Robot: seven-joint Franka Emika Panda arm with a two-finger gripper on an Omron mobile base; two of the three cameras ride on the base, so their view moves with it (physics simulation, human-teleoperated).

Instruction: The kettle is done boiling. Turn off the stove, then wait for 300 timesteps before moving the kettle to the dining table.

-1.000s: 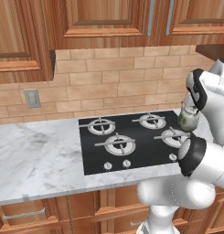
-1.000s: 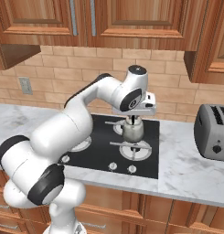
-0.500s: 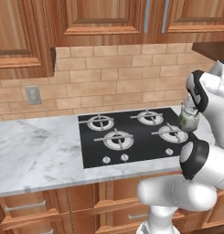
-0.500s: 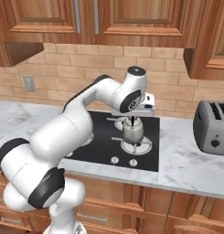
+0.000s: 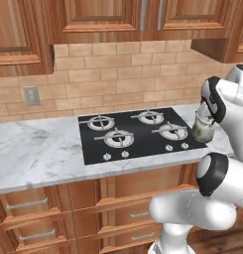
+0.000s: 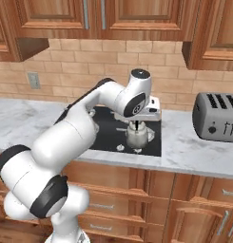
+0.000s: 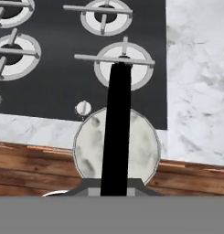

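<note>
So the kettle [image 6: 138, 136] is hanging in the air, off its burner, right over the front right corner of the stove [image 5: 138, 134], about above the counter edge there. The gripper [image 6: 137, 126] is pinched tight on the kettle's thin black handle [image 7: 117, 128], straight above the lid. From the hand camera the kettle body sits past the stove's front edge, just beside one of the small silver knobs [image 7: 83, 109]. A toaster [image 6: 216, 116] sits well off to the stove's right. No brand names or readable writing anywhere on these.
</note>
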